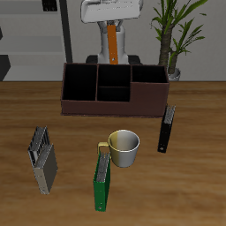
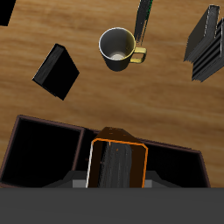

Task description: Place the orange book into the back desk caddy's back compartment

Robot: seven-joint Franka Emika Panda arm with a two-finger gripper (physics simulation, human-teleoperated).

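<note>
The orange book (image 1: 113,46) is held upright, on end, directly above the back desk caddy (image 1: 114,91), hanging below the gripper (image 1: 112,26) at the rear of the table. In the wrist view its orange outline (image 2: 118,137) is seen edge-on over the caddy's middle cells, roughly lined up with the back compartment (image 1: 113,76); the vertical hold is judged to be chosen so that the thin book can be slid down into that small squarish cell. The book is not yet inside, and its lower end appears just above the caddy's rim. The gripper is clenched on the book's upper end, the jaws set only as wide as the thin cover; nothing else is touched. Farther toward the front edge, a mug (image 1: 124,147), a green book (image 1: 103,181), a black book (image 1: 166,129) and a grey rack-like object (image 1: 42,159) are left well apart from the caddy.
</note>
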